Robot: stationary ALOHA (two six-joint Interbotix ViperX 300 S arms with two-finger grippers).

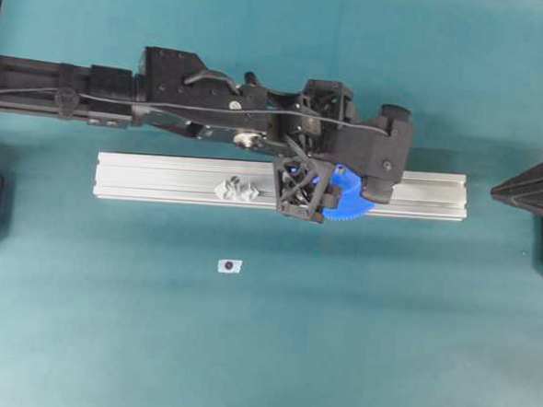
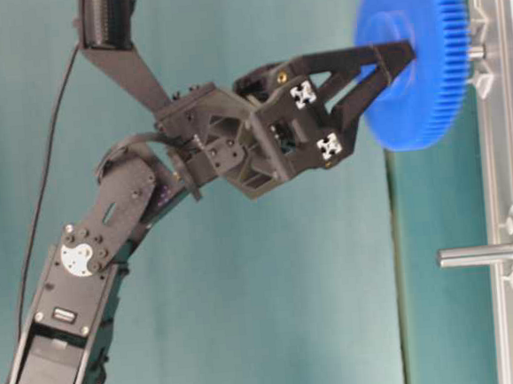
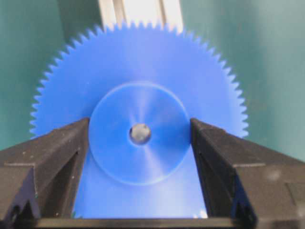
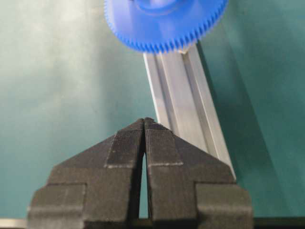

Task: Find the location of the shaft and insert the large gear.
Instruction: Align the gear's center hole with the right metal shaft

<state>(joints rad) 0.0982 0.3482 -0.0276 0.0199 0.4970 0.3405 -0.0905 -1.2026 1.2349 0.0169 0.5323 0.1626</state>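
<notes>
The large gear point(image 3: 143, 62), a bright blue toothed disc, is held flat-on to the aluminium rail point(image 1: 162, 178). My left gripper point(image 3: 139, 129) is shut on its raised hub, one finger on each side. Grey metal shows in the gear's centre hole, the tip of the shaft point(image 3: 140, 134). In the table-level view the gear point(image 2: 424, 63) sits on the shaft point(image 2: 477, 51) close to the rail, with the left gripper point(image 2: 390, 79) to the left of it. From overhead the gear point(image 1: 350, 204) pokes out under the left gripper point(image 1: 332, 193). My right gripper point(image 4: 144, 121) is shut and empty, off the rail's end.
A second alike peg point(image 2: 479, 254) stands bare farther along the rail, between clear brackets point(image 1: 236, 189). A small white piece with a dark centre point(image 1: 229, 265) lies on the teal mat in front of the rail. The right gripper point(image 1: 507, 190) waits at the right edge.
</notes>
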